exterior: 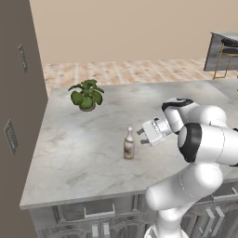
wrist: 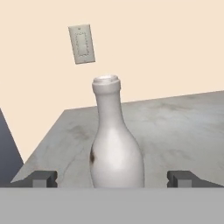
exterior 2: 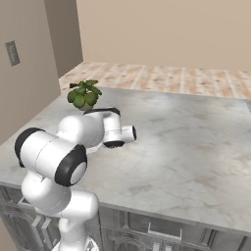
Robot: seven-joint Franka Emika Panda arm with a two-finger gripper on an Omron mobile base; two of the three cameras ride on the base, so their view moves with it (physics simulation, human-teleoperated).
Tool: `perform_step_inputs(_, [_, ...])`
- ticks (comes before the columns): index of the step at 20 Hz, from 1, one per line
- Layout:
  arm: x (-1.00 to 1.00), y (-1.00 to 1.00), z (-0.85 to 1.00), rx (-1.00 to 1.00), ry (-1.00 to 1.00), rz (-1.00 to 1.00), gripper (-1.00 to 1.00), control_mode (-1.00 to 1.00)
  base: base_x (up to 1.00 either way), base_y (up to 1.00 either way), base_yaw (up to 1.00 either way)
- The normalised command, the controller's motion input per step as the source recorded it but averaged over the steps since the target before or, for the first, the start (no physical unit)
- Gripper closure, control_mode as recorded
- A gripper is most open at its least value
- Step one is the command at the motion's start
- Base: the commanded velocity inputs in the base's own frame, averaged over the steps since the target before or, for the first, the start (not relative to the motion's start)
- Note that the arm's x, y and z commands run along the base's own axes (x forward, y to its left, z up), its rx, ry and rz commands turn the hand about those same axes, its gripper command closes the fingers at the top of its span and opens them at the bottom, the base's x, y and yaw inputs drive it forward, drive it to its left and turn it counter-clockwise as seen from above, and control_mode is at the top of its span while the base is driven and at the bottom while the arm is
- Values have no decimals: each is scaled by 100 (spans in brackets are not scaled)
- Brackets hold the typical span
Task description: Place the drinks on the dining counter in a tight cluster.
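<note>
One of the drinks, a slim brown-and-white bottle (exterior: 128,145), stands upright on the grey marbled top over cabinet drawers (exterior: 69,153). My gripper (exterior: 142,137) hangs level just to its right, pointing at it, jaws open and nothing held. In the hand view the bottle (wrist: 112,140) rises close between the two fingertips (wrist: 43,178), which stand wide on either side without touching it. I cannot tell whether a grey counter end (exterior: 223,37) far back right is the dining counter.
A potted green plant (exterior: 87,95) (exterior 2: 84,94) sits at the back left of the top. A tall dark cabinet wall (exterior: 18,93) borders its left side. A bar stool (exterior: 228,53) stands by the far counter. A wall plate (wrist: 82,43) hangs beyond the bottle.
</note>
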Motion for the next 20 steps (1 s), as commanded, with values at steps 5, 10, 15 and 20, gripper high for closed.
perform_step_inputs(5, [0,5,0,0,0,0,-100,-100,0,0,0])
perform_step_inputs(10, [0,7,0,0,6,0,-100,-100,0,0,0])
perform_step_inputs(15, [0,4,0,0,10,0,-100,-100,0,0,0])
perform_step_inputs(20, [0,6,-9,0,6,0,-100,-100,0,0,0])
